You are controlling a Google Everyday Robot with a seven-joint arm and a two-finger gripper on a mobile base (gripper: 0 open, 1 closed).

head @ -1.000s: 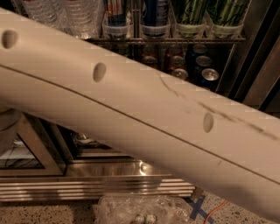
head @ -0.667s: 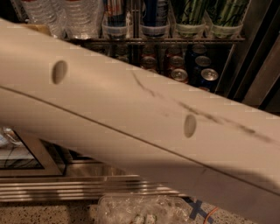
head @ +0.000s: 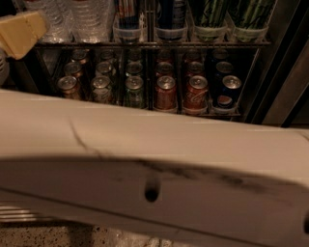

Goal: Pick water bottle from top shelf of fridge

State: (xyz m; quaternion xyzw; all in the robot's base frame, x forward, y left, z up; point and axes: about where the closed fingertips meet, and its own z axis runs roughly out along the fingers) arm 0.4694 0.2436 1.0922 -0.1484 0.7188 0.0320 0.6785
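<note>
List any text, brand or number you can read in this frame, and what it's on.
No word reads legibly.
Red cans: pale script, too blurred to read.
Blue can beside them: round red-white-blue emblem, no readable word.
Tan block, upper left in front of the water bottles: no markings show.

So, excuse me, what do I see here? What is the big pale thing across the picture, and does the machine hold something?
This is one picture from the robot's only camera; where the camera sits is not known. The big pale beam across the lower half is the robot's arm, very near the lens. The tan block at the upper left is something I cannot identify, close to the clear water bottles. I cannot see the robot holding anything. Behind is the fridge. Its top shelf carries the bottles and tall green cans. The rack below holds soda cans.
</note>
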